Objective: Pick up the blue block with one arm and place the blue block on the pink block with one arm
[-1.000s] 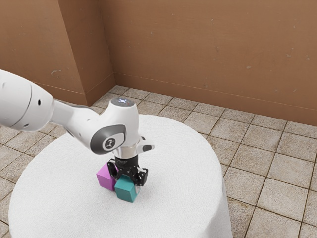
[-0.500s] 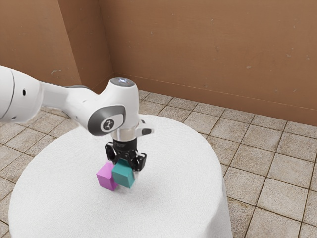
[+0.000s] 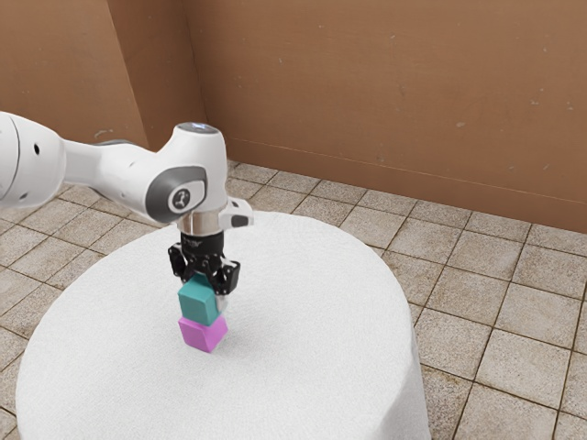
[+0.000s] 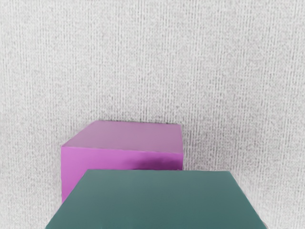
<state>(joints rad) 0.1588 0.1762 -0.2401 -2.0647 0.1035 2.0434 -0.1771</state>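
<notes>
Holding the blue block [image 3: 200, 303] between its jaws, the gripper [image 3: 204, 282] likely needed it squared over the pink block [image 3: 204, 334] before any release

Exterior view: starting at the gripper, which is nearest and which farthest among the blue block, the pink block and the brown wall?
1. The blue block, held in the gripper itself.
2. The pink block, directly under the blue one.
3. The brown wall, far off at the back of the room.
</notes>
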